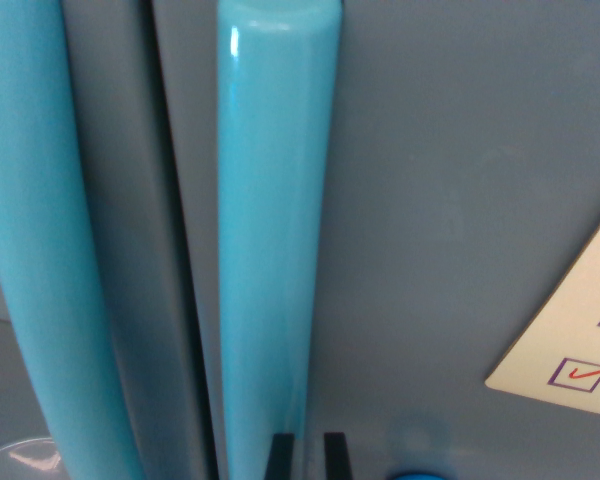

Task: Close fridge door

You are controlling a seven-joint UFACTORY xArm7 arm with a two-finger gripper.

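Close against the wrist camera stands a grey, smooth fridge door (460, 200), filling most of the wrist view. Down its middle runs a glossy light-blue cylindrical handle (275, 240), upright, its rounded top near the upper edge. A second light-blue handle (35, 230) runs down the wrist view's left, with a dark narrow seam (185, 280) between the two door panels. At the bottom edge two short black tips of the claw (308, 458) show just beside the middle handle's lower end, slightly apart; whether they grip anything I cannot tell. A cream card with purple checkboxes (570, 350) lies on the door at the wrist view's right.
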